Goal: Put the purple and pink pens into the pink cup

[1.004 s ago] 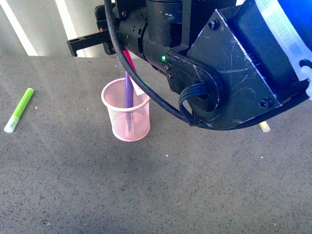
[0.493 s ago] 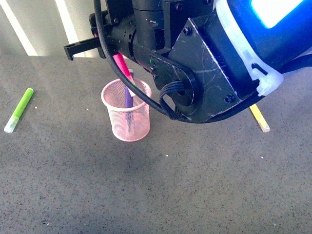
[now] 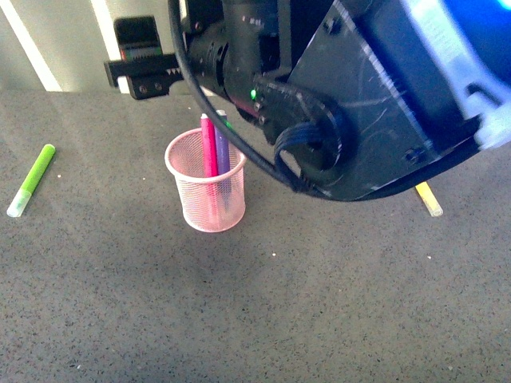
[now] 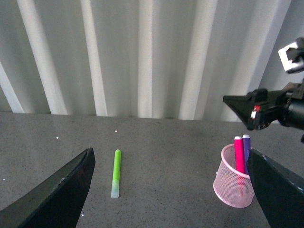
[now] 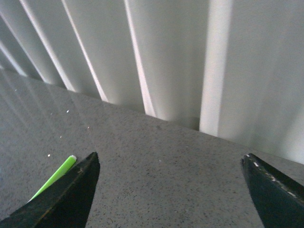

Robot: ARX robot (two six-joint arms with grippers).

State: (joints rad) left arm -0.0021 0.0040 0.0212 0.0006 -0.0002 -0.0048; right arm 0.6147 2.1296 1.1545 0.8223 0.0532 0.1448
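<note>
Grey table point(image 3: 319, 303): pens point(image 3: 214, 155) seemingly below jaws.

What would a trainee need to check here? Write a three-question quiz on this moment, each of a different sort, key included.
1. True or false: the pink pen and purple pen both stand in the pink cup.
2. Which marker lies on the table left of the cup? A. yellow B. lime-green C. blue
3. Fill in: the right hand holds ____.

Key: 1 true. 2 B, the lime-green marker; the yellow marker lies right. 3 nothing; it is open.
</note>
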